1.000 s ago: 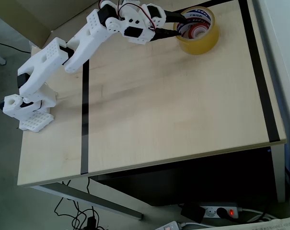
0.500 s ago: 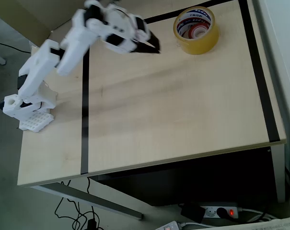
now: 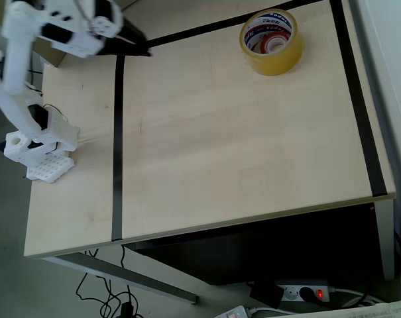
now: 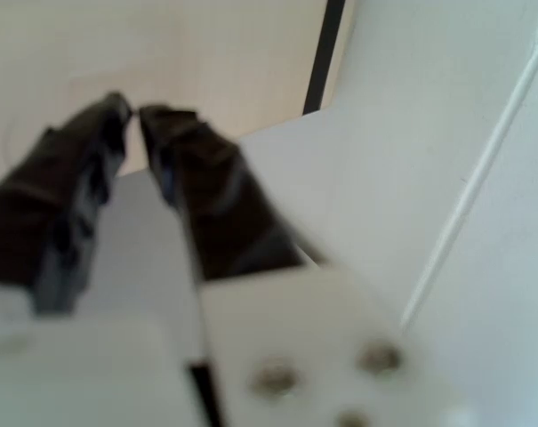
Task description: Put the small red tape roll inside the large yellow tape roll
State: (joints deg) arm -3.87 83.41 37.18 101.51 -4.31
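The large yellow tape roll [image 3: 271,59] lies flat at the table's far right in the overhead view. The small red tape roll [image 3: 277,45] sits inside its ring, showing as a reddish-white ring against the printed core. My gripper [image 3: 139,46] hangs over the table's far left corner, well apart from both rolls. In the wrist view its dark fingers [image 4: 206,187] meet at the tips, so the gripper [image 4: 133,108] is shut with nothing in it.
Black tape lines [image 3: 117,146] run across the light wooden table [image 3: 240,152]. The arm's white base [image 3: 41,149] stands at the left edge. A power strip [image 3: 299,291] and cables lie on the floor below the front edge.
The arm has drawn back from the yellow roll and swung far left, its gripper now shut and empty. The red roll stays inside the yellow roll.
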